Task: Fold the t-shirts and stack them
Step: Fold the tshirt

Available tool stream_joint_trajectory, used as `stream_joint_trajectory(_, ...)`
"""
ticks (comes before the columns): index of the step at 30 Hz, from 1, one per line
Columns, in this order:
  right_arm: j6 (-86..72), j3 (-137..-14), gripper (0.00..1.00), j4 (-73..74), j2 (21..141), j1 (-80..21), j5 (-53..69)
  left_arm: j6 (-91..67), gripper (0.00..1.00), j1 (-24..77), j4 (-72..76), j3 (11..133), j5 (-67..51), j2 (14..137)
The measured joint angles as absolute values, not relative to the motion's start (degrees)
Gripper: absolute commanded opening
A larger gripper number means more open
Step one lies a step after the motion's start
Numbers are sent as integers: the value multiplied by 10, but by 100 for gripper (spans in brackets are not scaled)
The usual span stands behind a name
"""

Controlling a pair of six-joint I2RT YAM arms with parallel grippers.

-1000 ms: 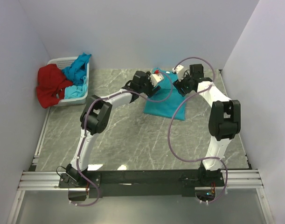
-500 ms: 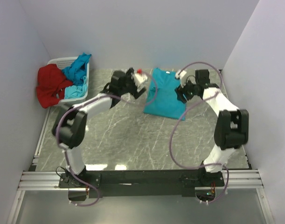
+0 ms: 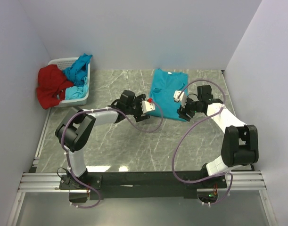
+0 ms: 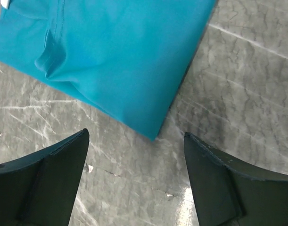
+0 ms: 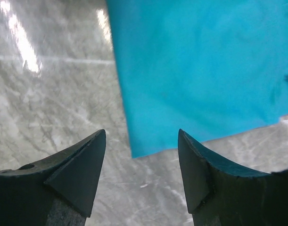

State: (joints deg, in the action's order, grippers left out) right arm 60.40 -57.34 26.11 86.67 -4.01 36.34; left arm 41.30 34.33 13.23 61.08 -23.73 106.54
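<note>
A turquoise t-shirt [image 3: 166, 92], folded into a broad rectangle, lies flat on the marble table at the back middle. My left gripper [image 3: 147, 109] is open and empty at the shirt's near left corner, which shows in the left wrist view [image 4: 155, 134]. My right gripper [image 3: 180, 109] is open and empty at the near right corner, seen in the right wrist view [image 5: 134, 153]. Both hover just above the table. A red t-shirt [image 3: 52, 84] and more turquoise t-shirts [image 3: 78, 70] hang out of the basket at the far left.
A white plastic basket [image 3: 82, 96] stands in the back left corner against the wall. White walls close the table on the left, back and right. The grey marble table [image 3: 134, 141] shows between the arms.
Both grippers have moved from the shirt's far end down to its near corners. The shirt still lies much as it did before.
</note>
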Motion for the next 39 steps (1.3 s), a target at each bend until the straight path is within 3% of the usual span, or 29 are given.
stream_joint_trajectory(12, 643, -548, 66, 262, 889, -67, 284, 470, 83, 371, 111, 643, -236, 1105)
stream_joint_trajectory(17, 642, -553, 66, 269, 914, -67, 268, 490, 76, 371, 86, 699, -233, 1161)
stream_joint_trajectory(20, 642, -553, 66, 273, 918, -67, 266, 498, 60, 372, 75, 721, -222, 1176)
stream_joint_trajectory(21, 642, -553, 66, 275, 918, -67, 266, 500, 51, 372, 74, 725, -218, 1180)
stream_joint_trajectory(22, 642, -553, 66, 276, 918, -67, 266, 502, 35, 372, 75, 727, -215, 1184)
stream_joint_trajectory(27, 655, -553, 65, 290, 918, -67, 278, 507, 4, 372, 81, 718, -194, 1189)
stream_joint_trajectory(39, 641, -558, 61, 290, 947, -91, 244, 498, 1, 372, 114, 668, -192, 1163)
